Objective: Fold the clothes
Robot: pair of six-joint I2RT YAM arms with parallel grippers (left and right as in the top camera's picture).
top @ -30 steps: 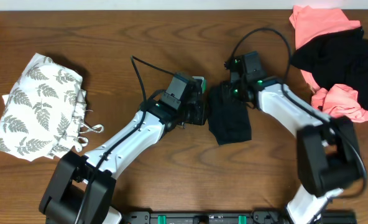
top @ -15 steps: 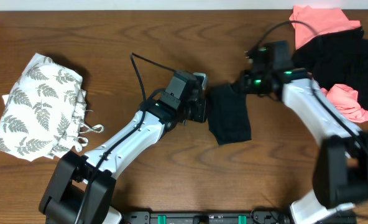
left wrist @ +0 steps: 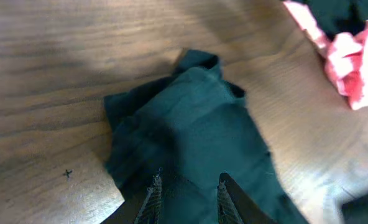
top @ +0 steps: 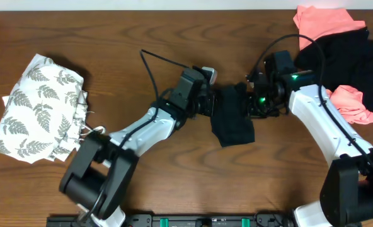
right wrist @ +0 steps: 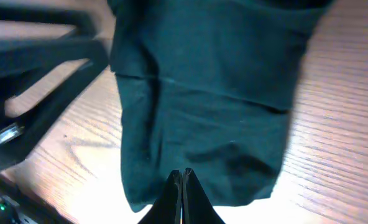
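A black T-shirt [top: 234, 126], folded small, lies at the middle of the table. My left gripper [top: 213, 106] sits at its left edge. In the left wrist view, the fingers [left wrist: 154, 194] stand a little apart above the dark fabric [left wrist: 196, 124] with nothing between them. My right gripper [top: 252, 104] is at the shirt's upper right edge. In the right wrist view, it [right wrist: 183, 173] is shut over the shirt [right wrist: 215, 93] with nothing between its tips. More clothes lie apart: a fern-printed white one [top: 41, 107] and a pile [top: 350, 57].
The pile at the back right mixes black garments with coral-pink tops [top: 322, 22]; a coral-pink fold [left wrist: 352, 68] also shows in the left wrist view. The fern-printed garment lies at the far left. The left arm [right wrist: 41, 56] crosses the right wrist view.
The right gripper moved right and toward me, to the black shirt's right edge. The left gripper moved up and right along the shirt's left edge.
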